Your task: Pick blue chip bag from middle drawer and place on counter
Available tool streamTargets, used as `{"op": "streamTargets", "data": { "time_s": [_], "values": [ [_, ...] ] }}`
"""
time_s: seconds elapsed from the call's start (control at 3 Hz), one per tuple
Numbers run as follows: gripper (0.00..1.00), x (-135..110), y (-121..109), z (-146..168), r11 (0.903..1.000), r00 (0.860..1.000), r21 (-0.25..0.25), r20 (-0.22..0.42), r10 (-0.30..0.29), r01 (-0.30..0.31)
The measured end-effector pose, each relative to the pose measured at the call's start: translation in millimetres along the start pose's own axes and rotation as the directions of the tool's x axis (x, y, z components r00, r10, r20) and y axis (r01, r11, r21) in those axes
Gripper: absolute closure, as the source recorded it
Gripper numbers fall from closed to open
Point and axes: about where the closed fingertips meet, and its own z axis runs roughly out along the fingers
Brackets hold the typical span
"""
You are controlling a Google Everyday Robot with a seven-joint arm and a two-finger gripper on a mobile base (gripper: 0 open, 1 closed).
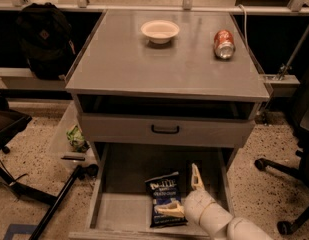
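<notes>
The bag [164,196] is a small dark navy packet, crinkled and a bit shiny, with white lettering across its upper part and a paler panel lower down. It lies flat on the floor of the open drawer [119,211], about midway across and close to the front lip. Its long axis runs front to back, tipped slightly off square. The lettered end points toward the back of the cabinet and the other end toward the front edge. The gripper [177,189] reaches in from the front right corner on a cream-coloured arm and sits low in the drawer by the bag. Its two fingers are spread wide apart and nothing is clamped between them. One finger [170,210] lies across the bag's lower part, and the other stands just beside the bag's right edge, pointing toward the back. From here I cannot tell whether the lower finger presses on the packet. Up on the counter [144,69], a bowl [160,30] and a red can [224,44] on its side sit well apart near the back.
</notes>
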Motion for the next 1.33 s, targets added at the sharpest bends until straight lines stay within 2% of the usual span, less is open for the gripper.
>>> {"op": "streamTargets", "data": {
  "time_s": [0.33, 0.67, 1.0, 1.33],
  "values": [
    [0.00, 17, 23, 0, 0.9992, 0.985, -0.030, -0.169, -0.031, 0.026],
    [0.00, 24, 18, 2, 0.9917, 0.931, -0.023, -0.343, -0.127, 0.126],
    [0.00, -27, -27, 5, 0.9504, 0.840, 0.019, -0.473, -0.265, 0.310],
    [0.00, -27, -27, 5, 0.9504, 0.840, 0.019, -0.473, -0.265, 0.310]
  ]
}}
